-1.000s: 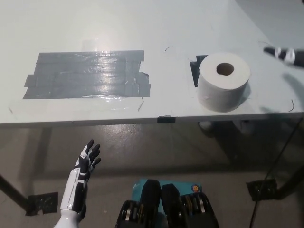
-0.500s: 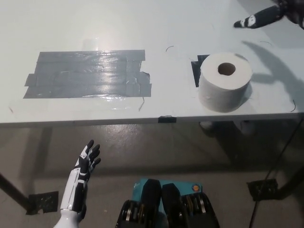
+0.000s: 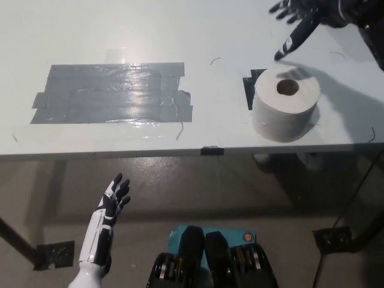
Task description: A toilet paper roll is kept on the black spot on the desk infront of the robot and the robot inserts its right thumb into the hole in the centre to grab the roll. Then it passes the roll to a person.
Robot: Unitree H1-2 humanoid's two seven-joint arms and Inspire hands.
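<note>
A white toilet paper roll (image 3: 285, 103) stands on end on the pale desk (image 3: 210, 36), its centre hole facing up, covering most of a black spot (image 3: 248, 87) at its left. My black right hand (image 3: 300, 21) hovers open above the desk just behind the roll, one finger pointing down toward the roll's far rim, not touching it. My white left hand (image 3: 111, 204) rests open below the desk's front edge at the lower left.
A large patch of grey tape (image 3: 114, 93) covers the desk's left half. The desk's front edge (image 3: 180, 153) runs across the middle of the picture, with floor and desk legs below. A cable (image 3: 354, 192) hangs at the right.
My right hand has moved left and down from the upper right corner toward the roll, and more of its fingers show. The roll and left hand stay put.
</note>
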